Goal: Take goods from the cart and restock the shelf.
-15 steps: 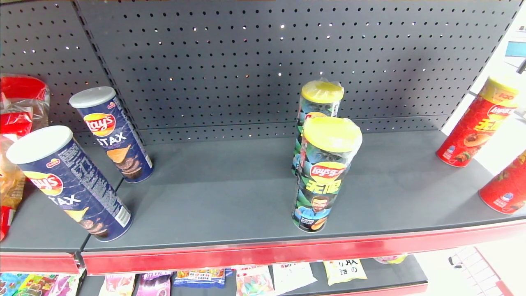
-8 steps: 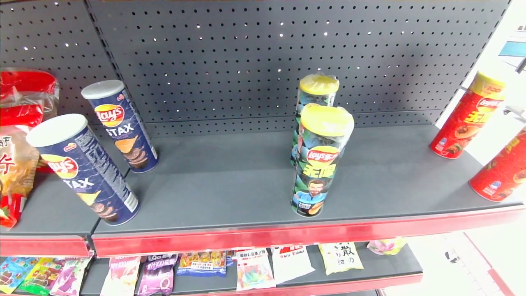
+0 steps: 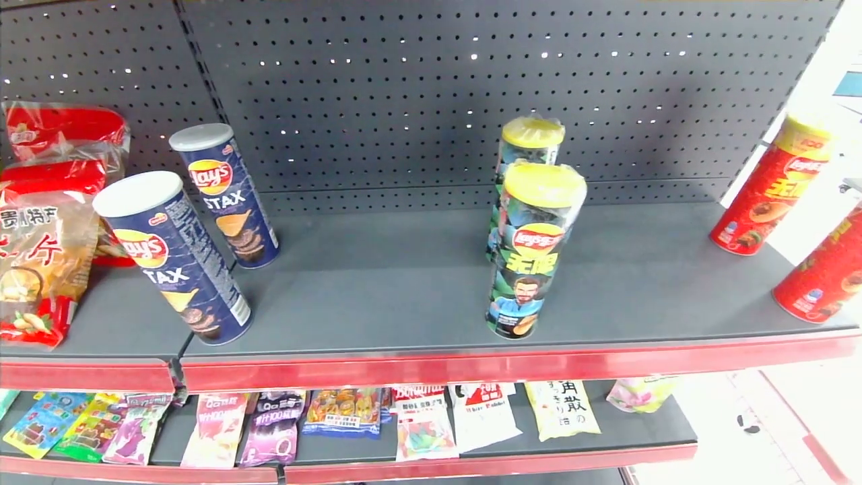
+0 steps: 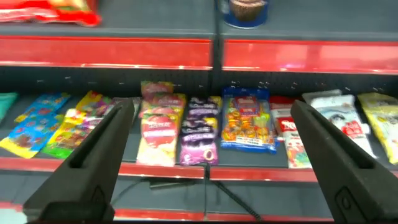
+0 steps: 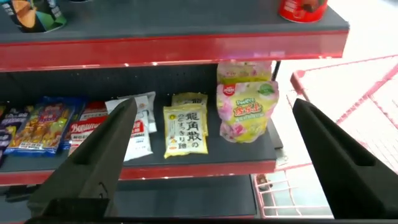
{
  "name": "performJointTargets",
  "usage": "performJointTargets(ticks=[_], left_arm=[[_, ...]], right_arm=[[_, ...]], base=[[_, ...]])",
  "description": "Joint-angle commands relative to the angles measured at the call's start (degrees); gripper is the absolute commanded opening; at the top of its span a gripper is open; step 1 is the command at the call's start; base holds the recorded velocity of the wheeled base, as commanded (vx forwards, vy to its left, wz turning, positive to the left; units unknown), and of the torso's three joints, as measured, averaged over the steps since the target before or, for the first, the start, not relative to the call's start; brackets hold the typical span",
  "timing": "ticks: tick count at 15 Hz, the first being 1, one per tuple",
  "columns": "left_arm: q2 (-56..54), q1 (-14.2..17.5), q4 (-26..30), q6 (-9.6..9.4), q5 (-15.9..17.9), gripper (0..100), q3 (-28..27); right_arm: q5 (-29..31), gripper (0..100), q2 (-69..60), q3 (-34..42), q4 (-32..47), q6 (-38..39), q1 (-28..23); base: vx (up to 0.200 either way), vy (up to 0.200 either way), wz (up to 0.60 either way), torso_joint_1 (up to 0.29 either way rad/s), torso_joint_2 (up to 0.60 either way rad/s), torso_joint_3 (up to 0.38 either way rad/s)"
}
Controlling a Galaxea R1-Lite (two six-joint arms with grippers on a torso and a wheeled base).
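The grey shelf (image 3: 404,296) with a red front lip carries upright chip cans: two dark blue ones (image 3: 176,257) at the left, two green ones with yellow lids (image 3: 532,249) in the middle, and two red ones (image 3: 768,188) at the right. My left gripper (image 4: 211,109) stands open and empty, facing the lower shelf's snack packets (image 4: 199,127). Also open and empty, my right gripper (image 5: 214,106) faces the lower shelf's right end, where a pink and green bag (image 5: 245,102) stands. A pink wire cart (image 5: 348,65) lies just past that end.
Red and clear snack bags (image 3: 47,222) fill the upper shelf's left end. A row of flat packets (image 3: 417,417) lines the lower shelf. Wide bare stretches lie between the can groups. The perforated back panel (image 3: 404,101) closes the rear.
The whole head picture has shifted: the cans sit further right and more of the lower shelf shows, so the camera moved. No can has changed place on the shelf.
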State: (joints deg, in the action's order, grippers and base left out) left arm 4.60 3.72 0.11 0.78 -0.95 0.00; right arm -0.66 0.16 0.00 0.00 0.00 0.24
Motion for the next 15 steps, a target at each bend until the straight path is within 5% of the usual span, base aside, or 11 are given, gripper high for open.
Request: performJointTargets(ticks=[1,15], left_arm=[[0.24,-0.03,0.07,0.01,-0.02,100,0.00],[0.24,-0.03,0.07,0.01,-0.02,100,0.00]], right_arm=[[-0.04,100,-0.07,0.00,0.00,0.00,-0.07],[-0.04,100,-0.07,0.00,0.00,-0.26,-0.07]], base=[[0.000,0.000,0.00,0.000,0.00,0.000],[0.000,0.000,0.00,0.000,0.00,0.000]])
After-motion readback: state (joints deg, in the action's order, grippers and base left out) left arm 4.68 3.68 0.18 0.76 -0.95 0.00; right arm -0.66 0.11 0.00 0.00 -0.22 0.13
